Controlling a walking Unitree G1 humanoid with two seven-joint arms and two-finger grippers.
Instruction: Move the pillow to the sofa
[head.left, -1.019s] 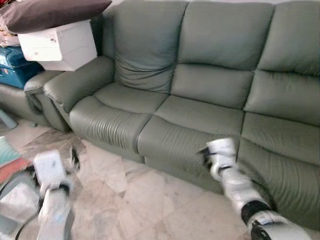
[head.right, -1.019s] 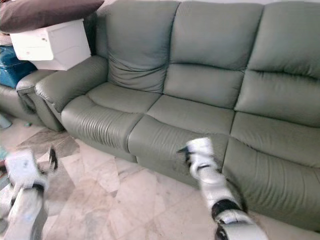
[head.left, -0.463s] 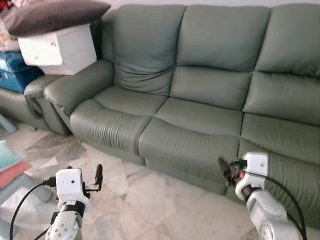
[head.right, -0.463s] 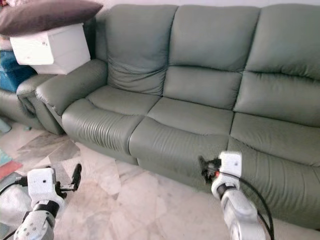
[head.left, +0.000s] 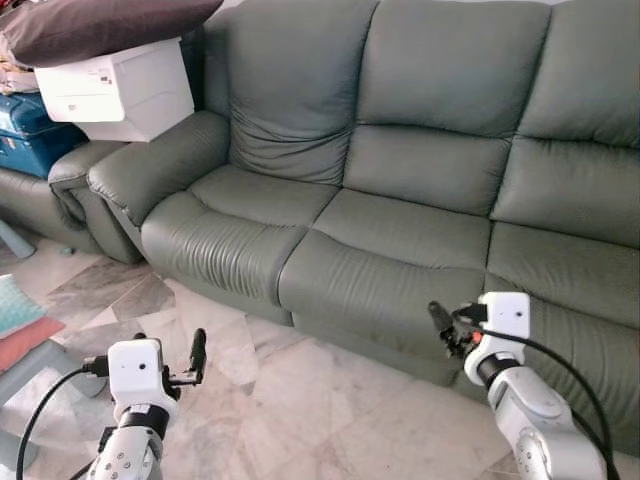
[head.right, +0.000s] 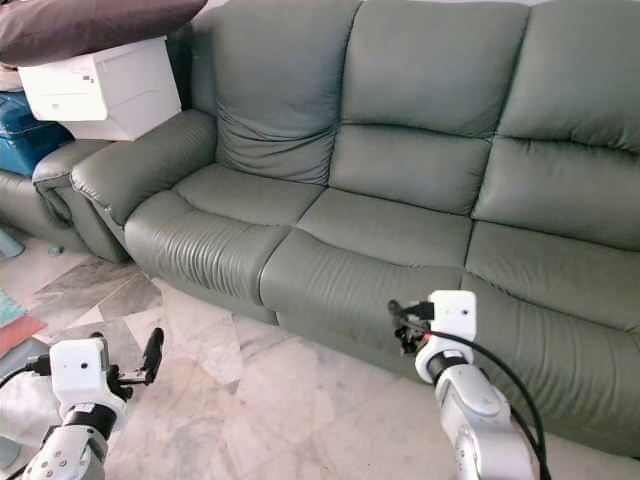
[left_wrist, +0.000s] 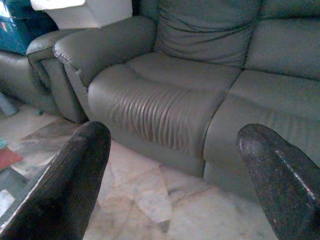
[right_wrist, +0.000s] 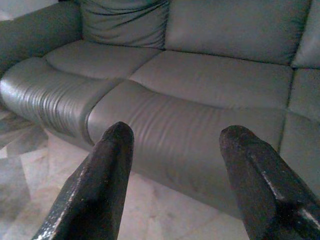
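Note:
A dark brown pillow (head.left: 100, 25) lies on top of a white box at the far left, beyond the sofa's armrest. The grey-green leather sofa (head.left: 400, 200) has three seats and spans the view, all bare. My left gripper (head.left: 196, 355) hangs low over the marble floor, open and holding nothing, far below the pillow. In the left wrist view its fingers (left_wrist: 65, 190) frame the sofa's left seat. My right gripper (head.left: 441, 326) is open and holding nothing, just before the middle seat's front edge. Its fingers (right_wrist: 95, 185) frame that seat.
The white box (head.left: 120, 90) rests on the armrest of a second grey seat (head.left: 40, 195) at the left, beside a blue case (head.left: 30, 130). Marble floor (head.left: 300, 420) lies before the sofa. Red and teal things lie stacked on a small light-blue chair at the left.
The blurred picture of a second ago has settled. My right gripper has risen and moved right along the sofa's front. The left gripper has steadied low over the floor.

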